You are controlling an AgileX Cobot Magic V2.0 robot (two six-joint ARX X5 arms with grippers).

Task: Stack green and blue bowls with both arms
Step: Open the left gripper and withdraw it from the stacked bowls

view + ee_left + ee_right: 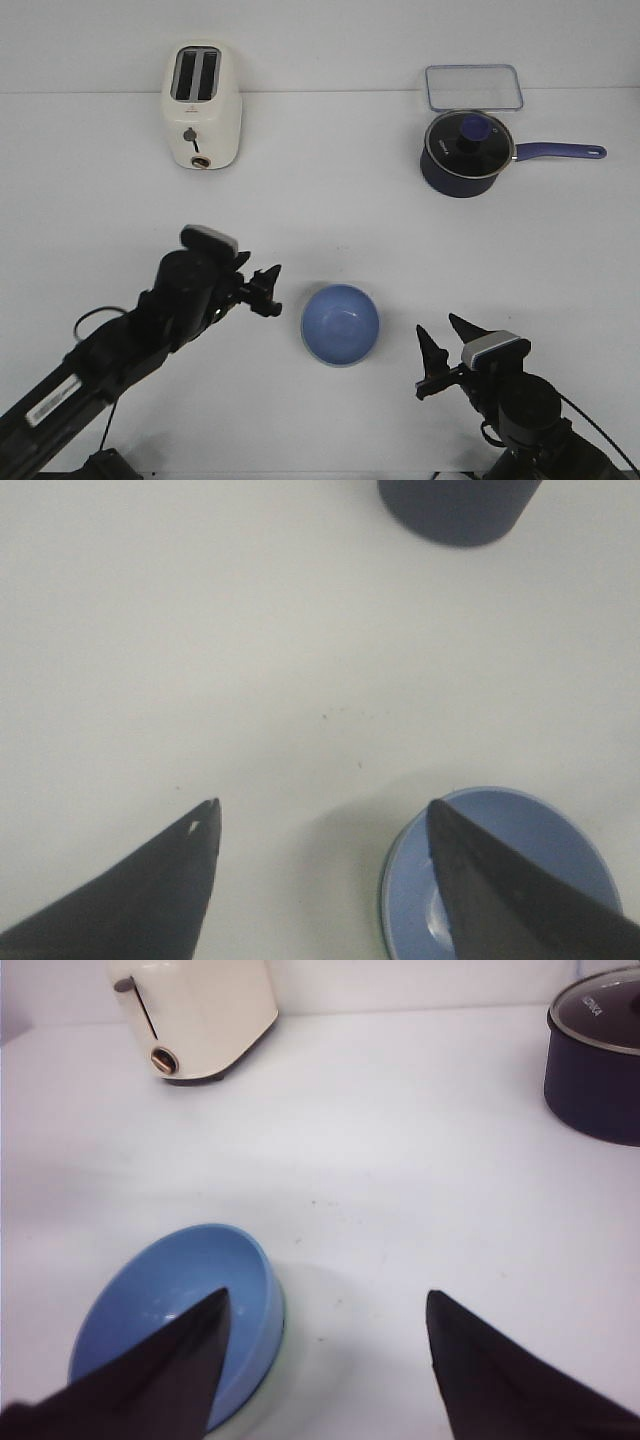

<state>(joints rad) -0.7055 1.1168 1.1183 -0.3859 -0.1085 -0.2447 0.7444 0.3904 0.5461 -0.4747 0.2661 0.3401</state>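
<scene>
The periwinkle blue bowl point(340, 323) sits upright at the middle front of the table. It is nested in the green bowl, of which only a thin green rim point(382, 899) shows beneath its edge. My left gripper point(268, 290) is open and empty, just left of the bowls and apart from them. In the left wrist view point(322, 804) one finger overlaps the blue bowl point(540, 840). My right gripper point(445, 350) is open and empty, to the right of the bowls. In the right wrist view point(328, 1294) the blue bowl point(170, 1280) lies behind one finger.
A cream toaster point(201, 105) stands at the back left. A dark navy lidded saucepan point(465, 152) with a long handle stands at the back right, with a clear flat container point(473, 87) behind it.
</scene>
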